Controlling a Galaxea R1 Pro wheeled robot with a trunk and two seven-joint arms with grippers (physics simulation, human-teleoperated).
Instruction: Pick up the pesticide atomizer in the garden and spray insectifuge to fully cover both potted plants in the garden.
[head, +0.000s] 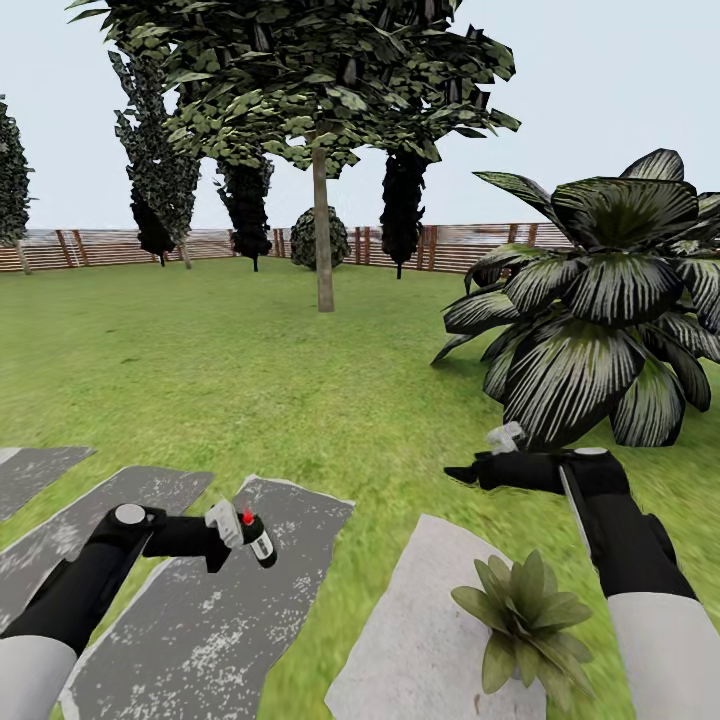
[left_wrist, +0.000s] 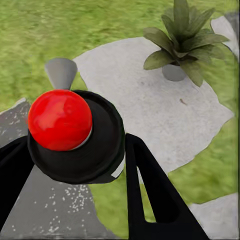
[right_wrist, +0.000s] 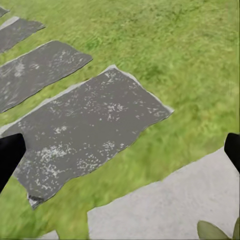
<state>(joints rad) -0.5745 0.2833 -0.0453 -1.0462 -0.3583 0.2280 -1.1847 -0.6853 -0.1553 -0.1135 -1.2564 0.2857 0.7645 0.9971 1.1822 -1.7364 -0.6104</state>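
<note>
My left gripper (head: 240, 537) is shut on the pesticide atomizer (head: 255, 537), a small dark bottle with a red top and white label, held over a dark paving slab (head: 200, 620). From the left wrist, the atomizer's red knob (left_wrist: 60, 120) sits between the black fingers (left_wrist: 150, 195), and beyond it is a potted plant (left_wrist: 182, 40). That potted plant (head: 525, 612), a low rosette of pointed green leaves, stands on a pale slab (head: 420, 630) below my right arm. My right gripper (head: 462, 472) hangs open over the grass, its fingertips (right_wrist: 10, 152) wide apart and empty.
A tall palm (head: 600, 310) with dark white-streaked fronds stands just beyond the right arm. A tree trunk (head: 322, 230) rises mid-lawn, and a brown slatted fence (head: 450, 245) with dark trees and a round bush (head: 320, 238) lines the back. Dark slabs (right_wrist: 80, 130) lie left.
</note>
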